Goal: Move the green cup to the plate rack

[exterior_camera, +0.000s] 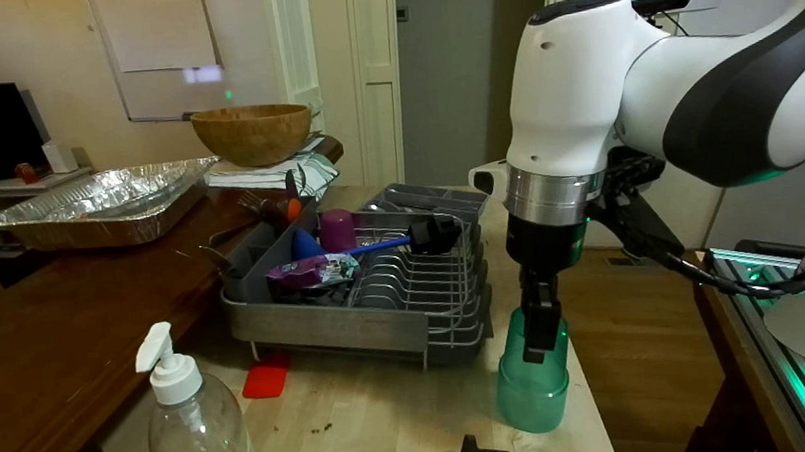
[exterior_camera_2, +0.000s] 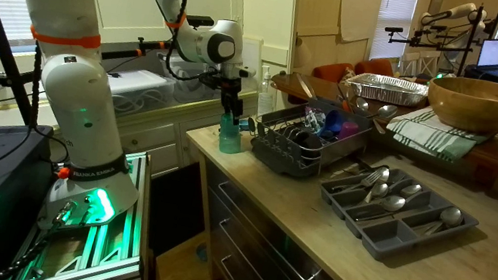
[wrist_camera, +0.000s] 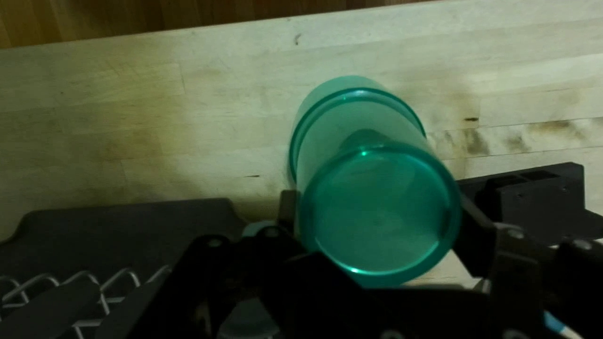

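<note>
jaws of the black gripper (wrist_camera: 378,205) stand apart at nine and three o'clock of the green cup (exterior_camera: 534,396) in the wrist view; whether they press its glossy, translucent wall i cannot tell. the round, tapered cup stands on the pale wood tabletop (exterior_camera: 360,412). in an exterior view the plate rack (exterior_camera: 327,326), grey-walled with looped wire, lies at its ten o'clock, a clear pump bottle (exterior_camera: 198,433) at nine; past the rack, a crinkled foil tray (exterior_camera: 86,233).

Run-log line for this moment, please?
gripper: around green cup, firm grip unclear | cup: standing on wooden counter, beside plate rack | placement: not yet done
</note>
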